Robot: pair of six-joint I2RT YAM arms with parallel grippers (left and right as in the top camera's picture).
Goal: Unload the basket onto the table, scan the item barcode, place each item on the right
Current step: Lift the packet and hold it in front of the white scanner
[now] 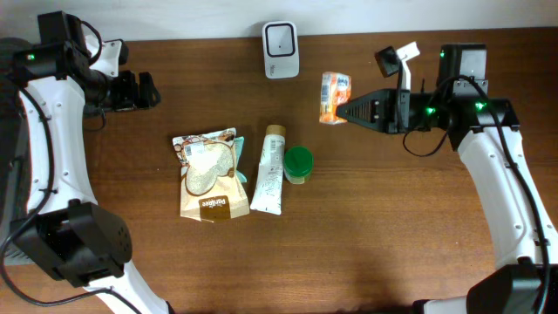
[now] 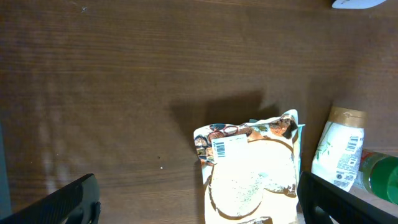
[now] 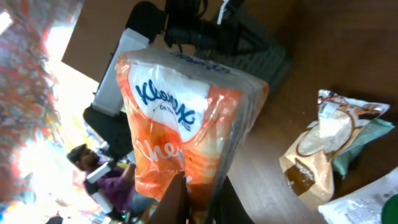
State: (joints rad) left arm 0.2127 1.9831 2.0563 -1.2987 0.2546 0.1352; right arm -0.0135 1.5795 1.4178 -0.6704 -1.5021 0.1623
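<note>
The right end effector [image 1: 343, 111], pinching one edge of an orange tissue pack [image 1: 333, 90], holds it in the upper middle of the overhead frame, just right of the white scanner [image 1: 281, 49], with only brown surface [image 1: 392, 227] between them. At upper left the left end effector [image 1: 145, 90] is spread wide (well apart from the goods), while a snack pouch [image 1: 207, 174], a white tube [image 1: 269, 170] and a green-lidded container [image 1: 297, 163] lie side by side at centre.
</note>
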